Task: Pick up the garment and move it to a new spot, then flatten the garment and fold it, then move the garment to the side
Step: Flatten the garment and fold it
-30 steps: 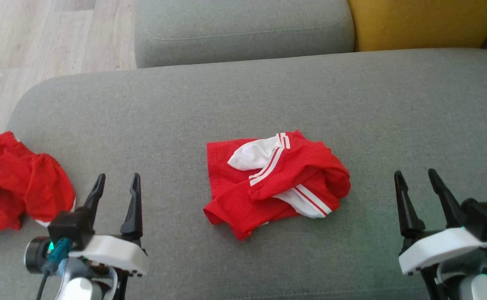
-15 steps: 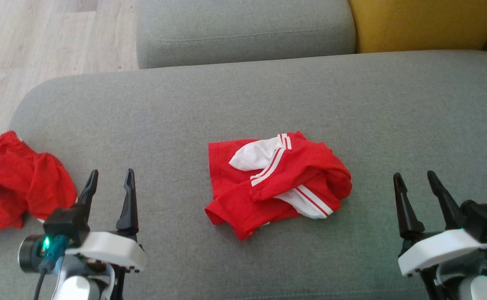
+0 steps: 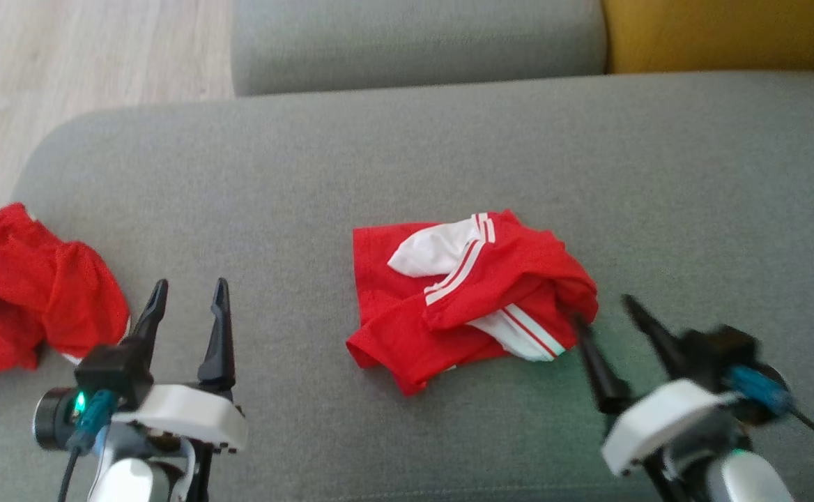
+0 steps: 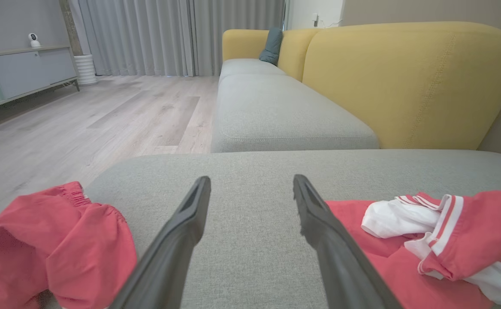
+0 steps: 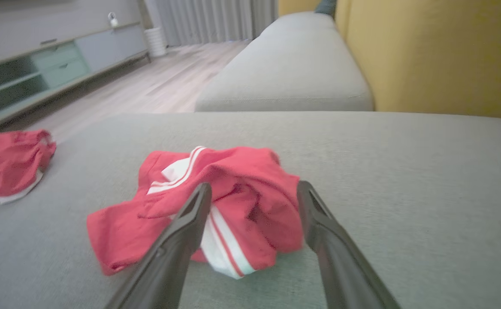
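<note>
Garment [image 3: 473, 293] lies crumpled, long axis left-right; left gripper [image 3: 191, 282] and right gripper [image 3: 601, 308] both spread.

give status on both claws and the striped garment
Left claw open, empty. Right claw open beside red-and-white garment, no grip. Other red garment far left, not blocking.

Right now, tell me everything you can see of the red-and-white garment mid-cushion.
The garment is soft red fabric with white panels and thin white stripe trim. It lies crumpled and partly folded over itself, not flattened, near the middle of the grey cushion, resting on it. The right gripper, open, points at its bunched right edge; whether a finger touches the cloth cannot be told.
</note>
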### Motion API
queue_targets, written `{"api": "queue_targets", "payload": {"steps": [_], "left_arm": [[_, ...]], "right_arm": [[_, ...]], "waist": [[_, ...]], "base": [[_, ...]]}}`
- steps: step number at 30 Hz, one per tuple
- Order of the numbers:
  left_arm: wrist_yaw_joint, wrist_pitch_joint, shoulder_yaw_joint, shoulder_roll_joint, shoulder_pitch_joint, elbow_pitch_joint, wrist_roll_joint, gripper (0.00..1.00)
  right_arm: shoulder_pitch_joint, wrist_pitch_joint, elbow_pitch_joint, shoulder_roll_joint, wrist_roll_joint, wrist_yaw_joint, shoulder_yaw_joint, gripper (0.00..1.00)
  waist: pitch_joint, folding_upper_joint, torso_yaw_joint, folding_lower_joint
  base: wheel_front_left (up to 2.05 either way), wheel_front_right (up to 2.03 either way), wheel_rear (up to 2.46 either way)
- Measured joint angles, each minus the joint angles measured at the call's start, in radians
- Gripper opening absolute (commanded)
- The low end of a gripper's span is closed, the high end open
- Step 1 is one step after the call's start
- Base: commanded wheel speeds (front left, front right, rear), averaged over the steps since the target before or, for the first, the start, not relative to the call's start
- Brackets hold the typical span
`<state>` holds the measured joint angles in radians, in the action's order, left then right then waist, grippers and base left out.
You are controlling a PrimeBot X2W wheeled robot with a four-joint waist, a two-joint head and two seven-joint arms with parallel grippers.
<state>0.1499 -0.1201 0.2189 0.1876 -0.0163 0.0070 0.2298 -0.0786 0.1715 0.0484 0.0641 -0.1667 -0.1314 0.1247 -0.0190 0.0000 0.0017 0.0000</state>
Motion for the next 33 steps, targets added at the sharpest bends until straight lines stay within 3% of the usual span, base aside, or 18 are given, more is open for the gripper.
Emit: {"api": "queue_targets", "payload": {"steps": [6, 20, 21, 22, 23, 29, 33], "left_arm": [[-0.009, 0.000, 0.031, -0.003, 0.043, -0.001, 0.000, 1.00], [-0.028, -0.037, 0.075, -0.031, 0.172, 0.039, -0.010, 1.00], [-0.028, -0.042, 0.077, -0.031, 0.177, 0.045, -0.010, 1.00], [-0.028, -0.044, 0.078, -0.032, 0.183, 0.053, -0.010, 1.00], [-0.028, -0.045, 0.079, -0.032, 0.186, 0.055, -0.010, 1.00], [-0.028, -0.056, 0.088, -0.033, 0.190, 0.064, -0.010, 1.00], [-0.027, -0.058, 0.088, -0.033, 0.193, 0.071, -0.009, 1.00]], "right_arm": [[0.143, 0.095, -0.026, 0.087, -0.023, 0.000, 0.163, 1.00], [0.342, 0.269, -0.119, 0.243, -0.021, 0.000, 0.278, 1.00], [0.354, 0.276, -0.129, 0.248, -0.019, 0.000, 0.288, 0.75], [0.365, 0.286, -0.139, 0.254, -0.018, 0.000, 0.296, 0.13], [0.372, 0.294, -0.149, 0.260, -0.021, 0.000, 0.301, 0.00], [0.377, 0.265, -0.159, 0.258, -0.055, 0.000, 0.261, 0.00], [0.376, 0.209, -0.158, 0.209, -0.076, 0.000, 0.127, 0.00]], "waist": [[-0.057, 0.0000, 0.015, 0.0000], [-0.189, 0.0000, 0.070, 0.0001], [-0.194, 0.0000, 0.071, 0.0002], [-0.198, 0.0000, 0.072, 0.0002], [-0.201, 0.0000, 0.073, 0.0001], [-0.207, 0.0000, 0.075, 0.0001], [-0.201, 0.0000, 0.074, 0.0001]], "base": [[0.00, 0.00, 0.00], [0.00, 0.00, 0.00], [0.00, 0.00, 0.00], [0.00, 0.00, 0.00], [0.00, 0.00, 0.00], [0.00, 0.00, 0.00], [0.00, 0.00, 0.00]]}}
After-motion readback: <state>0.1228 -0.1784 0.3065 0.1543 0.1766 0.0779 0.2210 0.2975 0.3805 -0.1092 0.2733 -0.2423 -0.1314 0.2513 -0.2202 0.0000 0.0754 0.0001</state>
